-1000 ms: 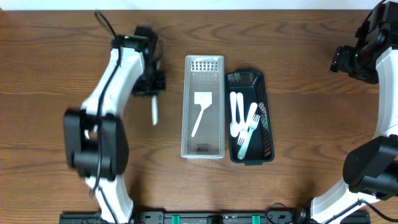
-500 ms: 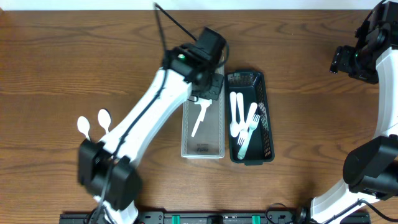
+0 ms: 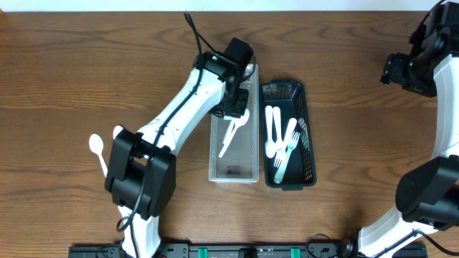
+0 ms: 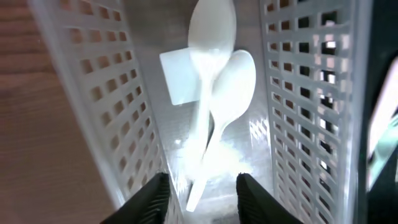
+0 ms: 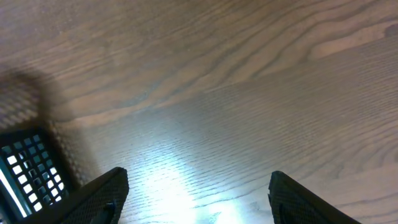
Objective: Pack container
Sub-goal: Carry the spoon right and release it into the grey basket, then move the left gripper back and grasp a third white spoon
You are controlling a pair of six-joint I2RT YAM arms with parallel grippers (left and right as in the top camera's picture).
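White plastic spoons (image 4: 214, 81) lie lengthwise in the perforated bin (image 3: 234, 177) under the left gripper (image 4: 202, 190), partly open and empty; another spoon (image 3: 95, 145) lies well leftward, nearer that arm

A dark brown wooden worktop (image 3: 344, 215) with wavy grain filled almost the whole overhead view. The grain ran from left to right, with darker streaks and loops toward the upper left. Along the top edge of that view lay a narrow white strip (image 3: 215, 5), spanning the full width. At the bottom edge sat a long black rail (image 3: 237, 251), with small green fittings (image 3: 203, 252) set into it near the middle. In the right wrist view the same wood showed close up, with a bright patch of glare low in the centre and a soft dark shadow at the left. In the left wrist view a blurred band of the wood ran down the left side.
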